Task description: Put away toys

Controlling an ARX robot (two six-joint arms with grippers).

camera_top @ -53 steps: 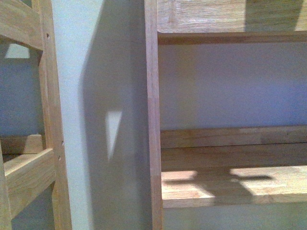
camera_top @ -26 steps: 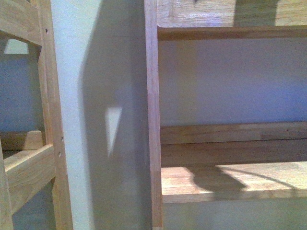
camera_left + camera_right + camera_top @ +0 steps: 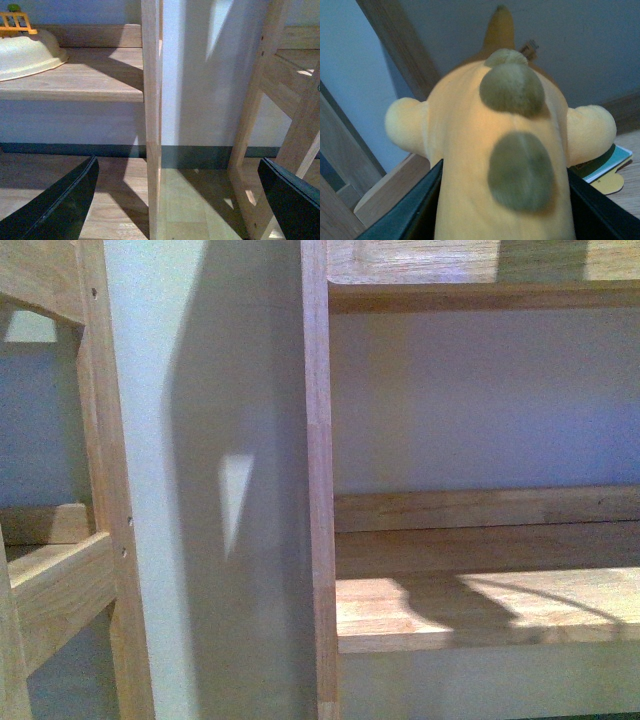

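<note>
In the right wrist view the orange-yellow plush animal (image 3: pixel 470 150) fills the middle, with olive-brown nubs along its back and stubby limbs out to both sides. My right gripper (image 3: pixel 502 210) is shut on its body, one black finger (image 3: pixel 405 215) pressed against each flank. In the left wrist view my left gripper (image 3: pixel 177 200) hangs open with nothing between its fingers (image 3: pixel 60 205), just above the wooden floor in front of a shelf post (image 3: pixel 151 120). The front view shows neither gripper and no toy.
A wooden shelf unit (image 3: pixel 480 610) stands ahead on the right, its post (image 3: pixel 318 480) mid-frame, with a second wooden frame (image 3: pixel 100 490) to the left. A cream plastic playset (image 3: pixel 27 52) with an orange fence sits on a low shelf. A flat teal-edged card (image 3: pixel 602 167) lies behind the plush.
The shelf boards have slid slightly upward in the front view, and the shadow on the lower shelf has changed shape and spread to the right.
</note>
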